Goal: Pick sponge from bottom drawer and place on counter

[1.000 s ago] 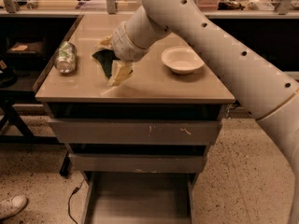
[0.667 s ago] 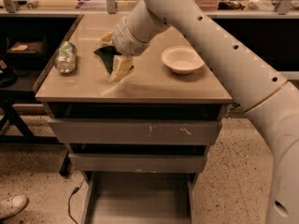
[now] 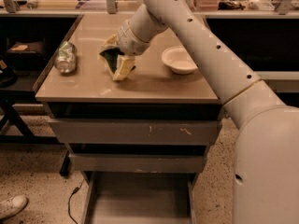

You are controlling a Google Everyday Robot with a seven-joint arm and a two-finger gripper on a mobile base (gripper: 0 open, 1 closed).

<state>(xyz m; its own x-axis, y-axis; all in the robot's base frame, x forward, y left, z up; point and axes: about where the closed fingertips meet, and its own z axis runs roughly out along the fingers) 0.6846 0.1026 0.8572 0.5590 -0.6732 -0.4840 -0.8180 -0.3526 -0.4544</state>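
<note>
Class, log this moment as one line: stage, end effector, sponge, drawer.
stage: placing | end effector: over counter, between can and bowl, gripping sponge | bottom drawer: open

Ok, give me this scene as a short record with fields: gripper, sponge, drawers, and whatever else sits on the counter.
gripper: over the left-middle of the counter, closed on the sponge
sponge: held in the gripper, tilted, green side facing left; contact with the counter cannot be told
bottom drawer: pulled open, sponge not in it
upper drawers: both shut
can: crushed, on its side near the counter's left edge
bowl: white, upright, right of the gripper, apart from it
</note>
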